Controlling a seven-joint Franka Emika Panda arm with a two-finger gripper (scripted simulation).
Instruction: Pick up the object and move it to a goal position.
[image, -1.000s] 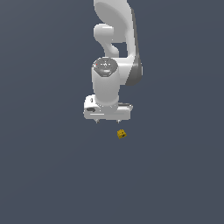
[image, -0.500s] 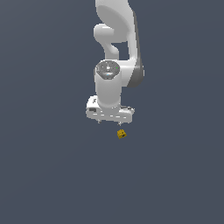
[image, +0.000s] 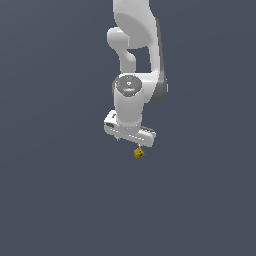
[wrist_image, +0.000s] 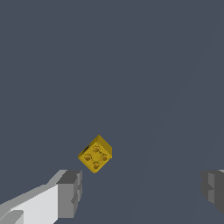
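I hung my white two-fingered gripper (wrist_image: 142, 192) above the tiny mustard-yellow studded block (wrist_image: 95, 154), jaws spread wide and empty, so they could straddle it.

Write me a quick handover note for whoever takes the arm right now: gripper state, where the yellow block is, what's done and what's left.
Gripper: open, jaws spread wide, holding nothing.
Yellow block: on the grey floor, ungrasped. In the wrist view it sits ahead of the fingertips, nearer one finger than the other, not between them. In the exterior view it lies just below the gripper, toward that view's right.
Done: arm is positioned over the block.
Left: centre on it, descend, close, lift, carry to goal. No goal marker is visible.
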